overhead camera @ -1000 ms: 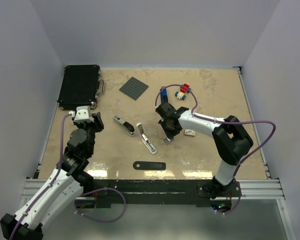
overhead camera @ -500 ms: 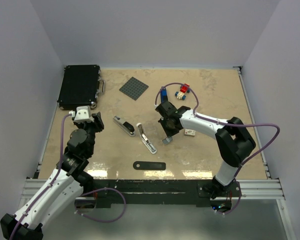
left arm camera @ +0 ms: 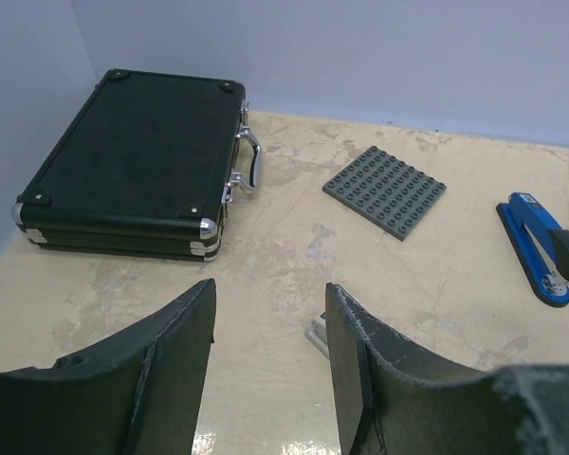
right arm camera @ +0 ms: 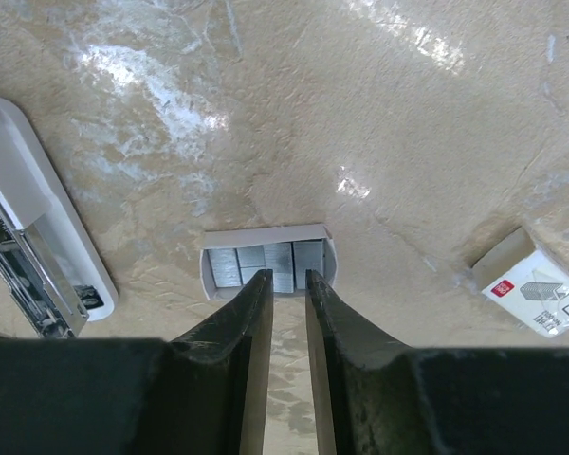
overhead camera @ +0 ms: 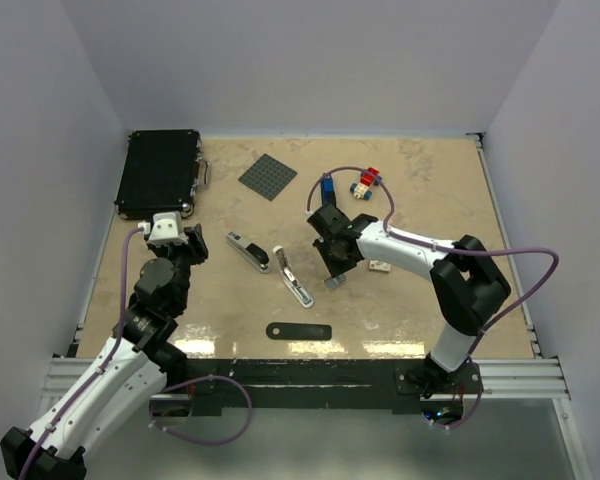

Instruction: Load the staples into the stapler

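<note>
Right gripper (right arm camera: pixel 287 277) sits narrowly parted at the small white tray of grey staples (right arm camera: pixel 229 263); whether it grips them is unclear. Left gripper (left arm camera: pixel 269 289) gapes empty above the beige bench (left arm camera: pixel 436 284).

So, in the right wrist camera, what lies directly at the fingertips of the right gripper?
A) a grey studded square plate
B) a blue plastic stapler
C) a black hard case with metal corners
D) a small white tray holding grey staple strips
D: the small white tray of grey staple strips sits right at the tips of the right gripper, with the open white stapler off to one side.
</note>
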You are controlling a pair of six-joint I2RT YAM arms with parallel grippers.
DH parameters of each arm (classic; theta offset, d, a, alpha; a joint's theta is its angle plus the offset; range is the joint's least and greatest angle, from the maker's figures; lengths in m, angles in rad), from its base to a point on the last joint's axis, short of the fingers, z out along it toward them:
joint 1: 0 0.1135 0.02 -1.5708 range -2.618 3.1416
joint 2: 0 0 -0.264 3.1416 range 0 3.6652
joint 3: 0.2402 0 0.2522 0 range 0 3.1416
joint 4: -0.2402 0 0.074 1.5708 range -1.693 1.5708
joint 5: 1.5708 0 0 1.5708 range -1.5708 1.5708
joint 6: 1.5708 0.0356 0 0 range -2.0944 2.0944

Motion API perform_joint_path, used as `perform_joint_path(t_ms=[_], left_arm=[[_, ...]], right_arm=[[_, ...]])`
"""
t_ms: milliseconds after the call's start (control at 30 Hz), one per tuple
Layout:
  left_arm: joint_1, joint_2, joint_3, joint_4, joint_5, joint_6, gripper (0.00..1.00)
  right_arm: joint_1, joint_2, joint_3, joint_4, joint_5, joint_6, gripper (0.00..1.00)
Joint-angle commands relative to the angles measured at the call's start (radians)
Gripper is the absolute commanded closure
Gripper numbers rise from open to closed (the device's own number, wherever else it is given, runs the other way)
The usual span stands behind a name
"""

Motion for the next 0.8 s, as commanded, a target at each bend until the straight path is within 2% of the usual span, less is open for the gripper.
perform_joint_path(t_ms=[0, 767], left_arm=[[0.008, -0.001, 0.045, 0.012, 0.007, -0.017, 0.46], [0.008, -0.002, 0.046, 0.012, 0.011, -0.02, 0.46]], right_arm=[[0.028, 0.013, 0.039, -0.023, 0.048, 0.043, 0.75], [0.08, 0.07, 0.069, -0.046, 0.163, 0.083, 0.73]])
